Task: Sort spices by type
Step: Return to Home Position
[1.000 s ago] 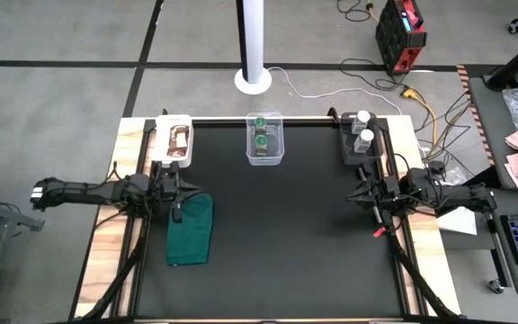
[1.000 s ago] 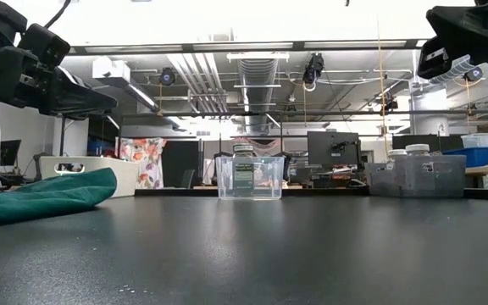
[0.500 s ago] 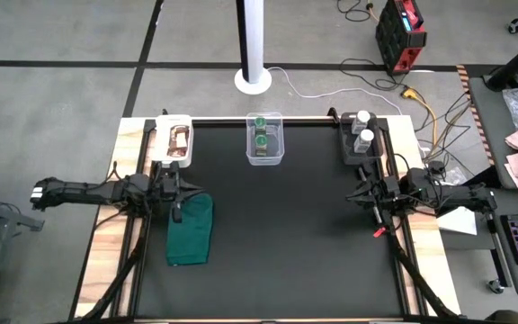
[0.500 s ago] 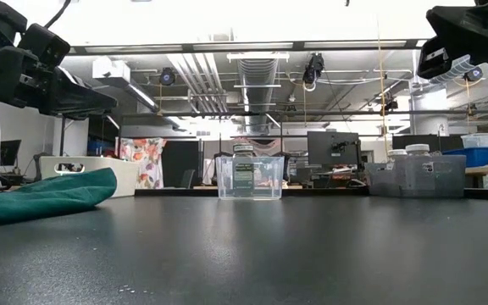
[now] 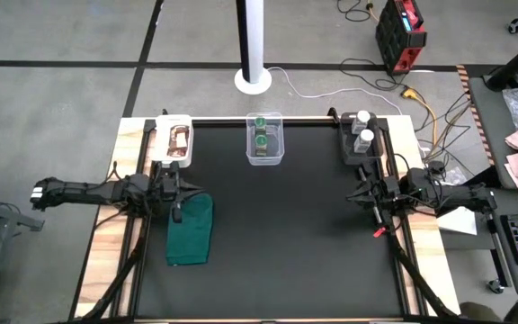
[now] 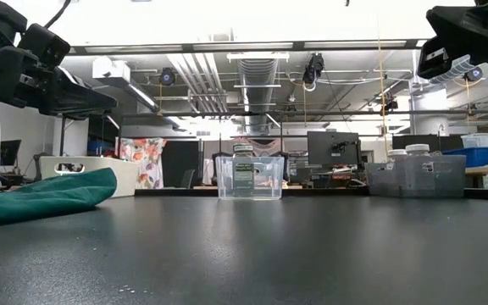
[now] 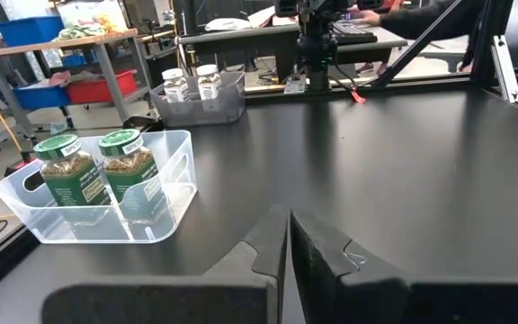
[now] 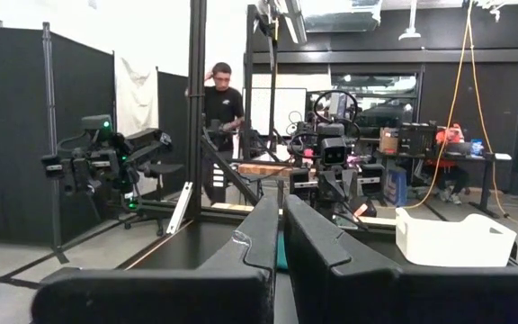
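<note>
Left claw point(image 7: 287, 216): the fingers are pressed together with nothing between them. It hangs above the left edge of the black mat point(image 5: 286, 243), over the end of the green cloth point(image 5: 190, 232) that lies toward the bins. It points toward the middle of the table.

Right claw point(image 8: 281, 209): these fingers are likewise closed on nothing. I hold it above the right edge of the mat, level with my left claw and facing it across the table. The two claws are well apart.

Spices: all the spices I can see sit in three bins set in a row along the far edge of the mat.
- The white bin point(image 5: 174, 117) is at the far left corner. The orange-brown packets point(image 5: 179, 142) lie flat inside it. From above I cannot separate one packet from the other.
- The clear bin point(image 5: 265, 158) is at the middle of the far edge. The two green-lidded jars point(image 7: 66, 171) stand upright inside it, just beside each other.
- The grey bin point(image 5: 358, 155) is at the far right corner. The two white-lidded jars point(image 5: 363, 128) stand upright inside it, side by side.

Surroundings: my right wrist view shows a person point(image 8: 224, 117) standing in the room beyond the table, one hand raised to the head, well clear of both arms.
</note>
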